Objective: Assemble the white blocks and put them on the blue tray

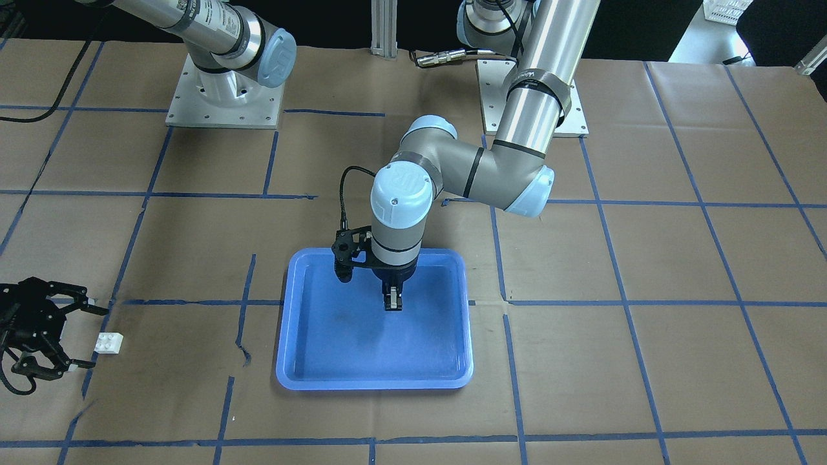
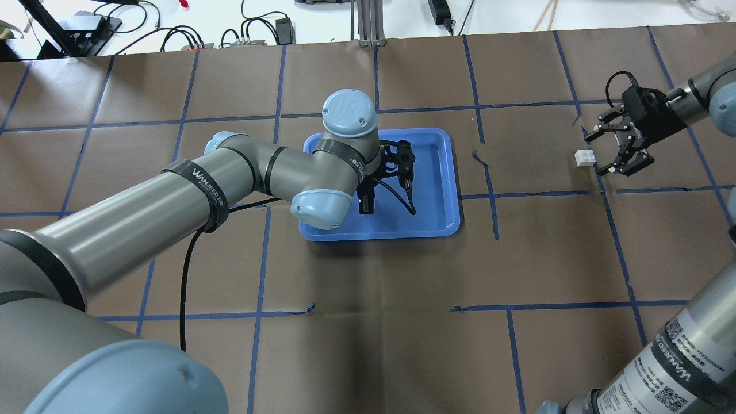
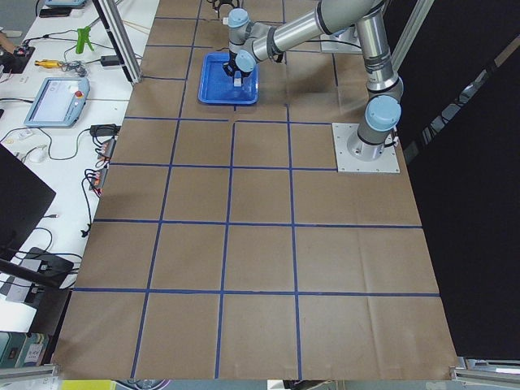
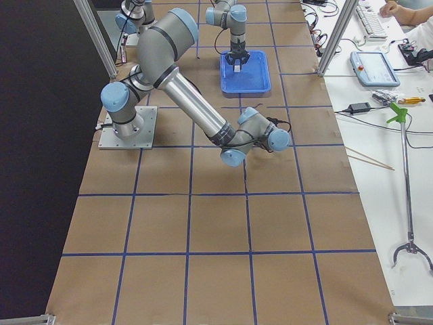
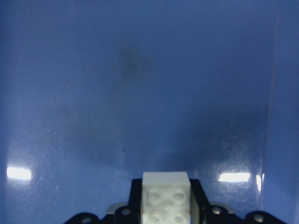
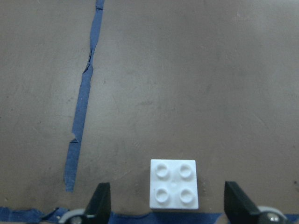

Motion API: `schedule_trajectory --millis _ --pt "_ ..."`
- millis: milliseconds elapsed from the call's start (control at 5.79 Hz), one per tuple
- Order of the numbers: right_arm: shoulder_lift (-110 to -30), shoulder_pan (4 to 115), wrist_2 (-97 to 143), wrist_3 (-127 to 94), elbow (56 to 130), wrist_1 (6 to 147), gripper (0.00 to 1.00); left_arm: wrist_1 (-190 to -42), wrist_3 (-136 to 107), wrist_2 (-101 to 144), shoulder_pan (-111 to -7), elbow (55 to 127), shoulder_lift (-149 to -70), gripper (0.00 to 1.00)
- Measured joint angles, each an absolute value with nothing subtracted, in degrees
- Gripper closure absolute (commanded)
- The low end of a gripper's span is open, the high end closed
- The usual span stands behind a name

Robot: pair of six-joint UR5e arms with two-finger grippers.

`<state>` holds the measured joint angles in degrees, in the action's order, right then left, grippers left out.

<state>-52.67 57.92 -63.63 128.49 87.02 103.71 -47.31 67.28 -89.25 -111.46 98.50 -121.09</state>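
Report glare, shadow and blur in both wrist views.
Left wrist view: two white glare patches on the blue tray, a soft shadow around the held white block, which looks slightly blurred. Right wrist view: even light, no glare, the loose white block sharp on the brown paper.

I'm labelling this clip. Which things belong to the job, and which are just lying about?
Job: held white block in left pincer; loose white block by open right pincer; blue tray.
Lying about: handheld screen, power cable, green-topped pole on the side bench.
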Motion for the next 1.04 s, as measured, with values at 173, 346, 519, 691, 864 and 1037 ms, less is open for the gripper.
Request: schedule_trajectory --millis 173,346,519,691,864,1037 --pt "-52.68 57.92 -63.63 128.49 86.98 103.71 0.52 -47.12 67.19 -89.23 -111.64 98.51 -121.35 0.01" --pt "-52.71 57.92 -63.63 128.5 86.95 103.71 0.61 -47.04 66.75 -89.24 -111.68 98.52 -121.43 0.01" --pt "-52.76 57.92 -63.63 128.52 86.86 103.71 0.64 -47.51 66.13 -89.25 -111.74 98.5 -120.46 0.01" --pt "-52.91 57.92 -63.63 128.44 86.71 103.69 0.64 -49.52 65.77 -88.23 -111.69 98.11 -117.59 0.01" --pt "-53.2 58.02 -63.63 127.99 86.25 103.51 0.64 -56.05 65.6 -86.66 -111.51 96.17 -113.18 0.01" --pt "-54.18 58.33 -63.63 127.39 85.41 102.97 0.64 -67.32 65.52 -85.97 -111.34 91.95 -108.62 0.01"
